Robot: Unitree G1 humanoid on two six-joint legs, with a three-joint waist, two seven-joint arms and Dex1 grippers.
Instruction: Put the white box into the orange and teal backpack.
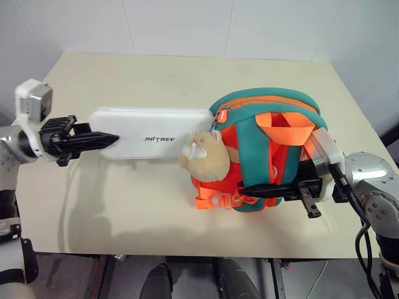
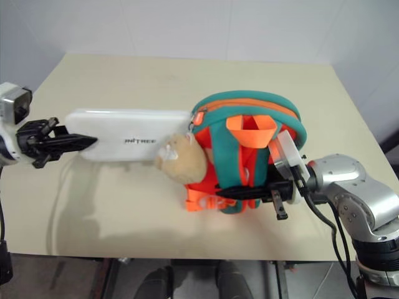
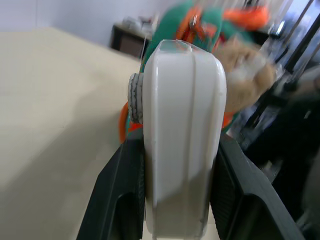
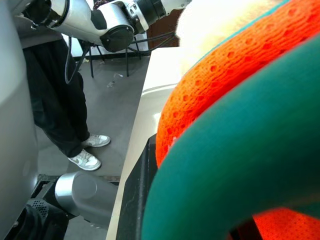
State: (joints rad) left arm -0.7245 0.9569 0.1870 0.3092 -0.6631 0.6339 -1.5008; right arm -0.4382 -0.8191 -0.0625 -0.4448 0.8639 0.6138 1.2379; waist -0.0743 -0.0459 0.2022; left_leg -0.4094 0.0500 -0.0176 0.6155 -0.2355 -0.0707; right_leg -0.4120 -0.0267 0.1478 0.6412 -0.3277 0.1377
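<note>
The tan plush charm (image 1: 206, 156) hides the white box's (image 1: 149, 131) near corner at the orange and teal backpack (image 1: 268, 149)

Beige table (image 1: 156, 212) against white wall (image 1: 187, 25); person's dark trousers (image 4: 55, 100), white sneakers (image 4: 85, 159) on grey floor (image 4: 115, 100)

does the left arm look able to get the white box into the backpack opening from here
Probably yes. The left gripper holds the white box level, its far end already at the orange and teal backpack, which the right gripper holds. The plush charm hangs just beside the path and may brush it.

Glossy white box (image 1: 153, 132), orange-and-teal backpack (image 1: 268, 149), tan plush charm (image 1: 206, 157), beige table (image 1: 187, 75).
</note>
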